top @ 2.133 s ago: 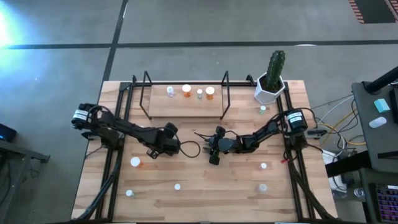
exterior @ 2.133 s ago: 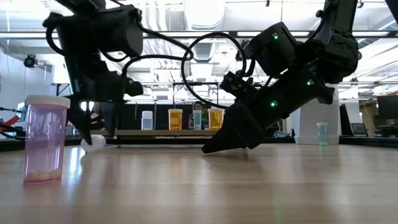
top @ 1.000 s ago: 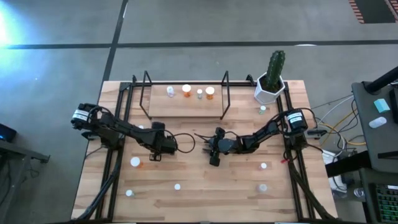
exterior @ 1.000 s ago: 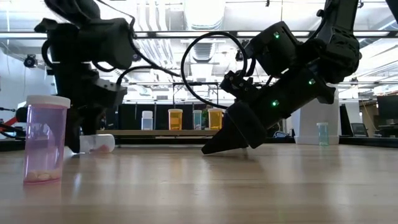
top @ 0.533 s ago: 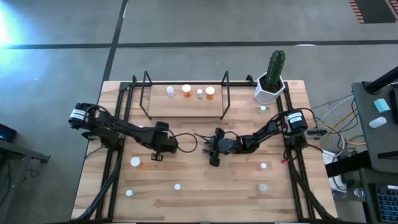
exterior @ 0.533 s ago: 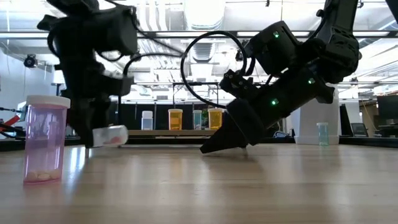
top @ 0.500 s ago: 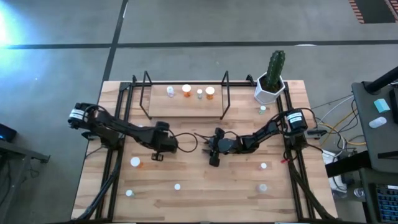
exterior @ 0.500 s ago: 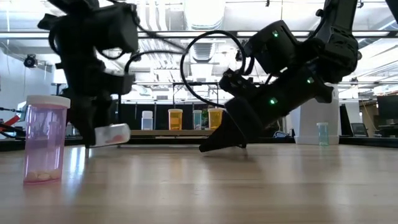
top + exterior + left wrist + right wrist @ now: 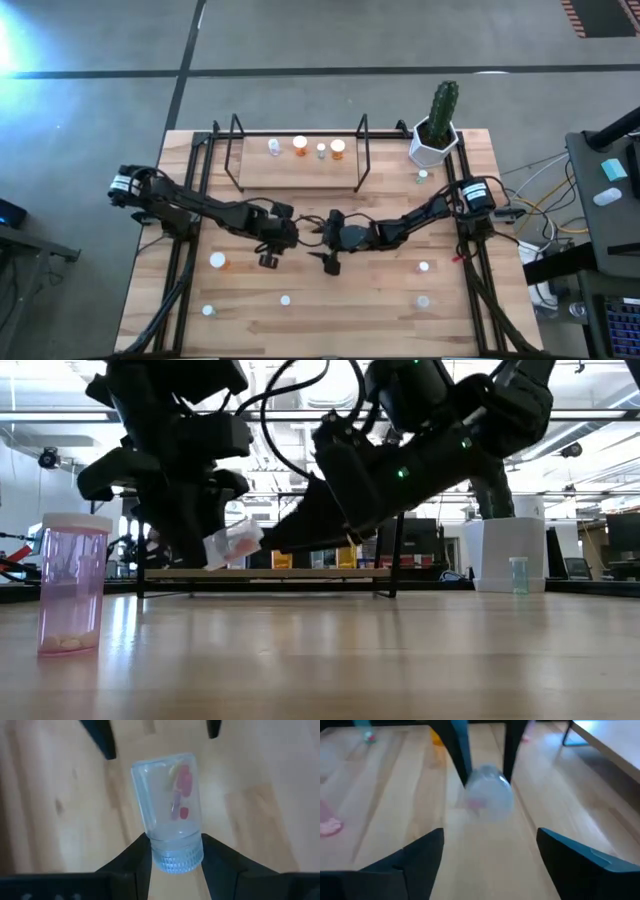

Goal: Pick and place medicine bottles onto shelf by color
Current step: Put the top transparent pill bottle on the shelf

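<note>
Bottle hidden under the arms in my high view; left gripper (image 9: 268, 250) and right gripper (image 9: 328, 256) meet mid-table, in front of the shelf (image 9: 298, 168). Low view: bottle (image 9: 232, 546) lifted off the table, tilted, ends hard to tell. Left wrist: fingers (image 9: 134, 860) clamp the cap, clear body with pink pills pointing away. Right wrist: my jaws spread wide, the bottle (image 9: 489, 793) blurred, apart from them.

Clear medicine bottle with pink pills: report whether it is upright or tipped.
Tipped: the clear medicine bottle with pink pills hangs slanted above the tabletop, cap pinched by the left gripper.
</note>
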Tool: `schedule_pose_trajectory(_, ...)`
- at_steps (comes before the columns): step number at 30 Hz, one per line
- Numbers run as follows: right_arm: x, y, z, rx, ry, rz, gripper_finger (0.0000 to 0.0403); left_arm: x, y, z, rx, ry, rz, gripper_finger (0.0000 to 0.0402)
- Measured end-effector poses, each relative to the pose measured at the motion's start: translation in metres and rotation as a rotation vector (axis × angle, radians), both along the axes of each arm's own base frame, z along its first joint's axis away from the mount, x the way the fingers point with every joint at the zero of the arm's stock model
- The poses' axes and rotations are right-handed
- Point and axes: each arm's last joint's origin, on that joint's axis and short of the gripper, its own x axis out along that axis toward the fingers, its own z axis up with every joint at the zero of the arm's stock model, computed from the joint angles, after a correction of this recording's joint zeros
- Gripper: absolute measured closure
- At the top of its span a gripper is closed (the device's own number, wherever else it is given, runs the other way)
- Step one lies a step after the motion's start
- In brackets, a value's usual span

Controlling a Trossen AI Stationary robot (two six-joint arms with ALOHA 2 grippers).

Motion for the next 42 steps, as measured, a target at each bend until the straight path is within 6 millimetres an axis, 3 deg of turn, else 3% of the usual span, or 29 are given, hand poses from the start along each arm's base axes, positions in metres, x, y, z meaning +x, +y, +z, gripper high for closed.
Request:
schedule_pose_trajectory(5, 0.009, 0.003, 0.011, -0.001, -0.038, 0.010, 0.0085, 0.001, -0.001, -0.003, -0.015, 0.012, -0.011, 0.0282)
schedule_pose_trajectory(10, 0.014, 0.003, 0.017, -0.016, -0.036, 0.015, 0.0105, 0.005, -0.004, -0.002, -0.030, -0.011, -0.029, 0.0282)
schedule_pose_trajectory(14, 0.016, 0.006, 0.017, 0.008, -0.001, 0.087, 0.0137, 0.004, -0.004, 0.000, -0.034, -0.016, -0.032, 0.0282)
schedule_pose_trajectory(26, 0.018, 0.006, 0.017, 0.008, -0.006, 0.075, 0.0256, 0.005, -0.004, 0.001, -0.045, -0.028, -0.035, 0.0279)
schedule_pose_trajectory(35, 0.009, 0.005, 0.025, -0.044, 0.032, 0.080, 0.0260, -0.003, -0.002, 0.009, -0.059, -0.063, 0.000, 0.0156)
schedule_pose_trajectory(42, -0.016, 0.000, 0.033, -0.067, 0.028, 0.074, 0.0266, -0.026, 0.003, 0.008, -0.075, -0.250, 0.028, 0.0137)
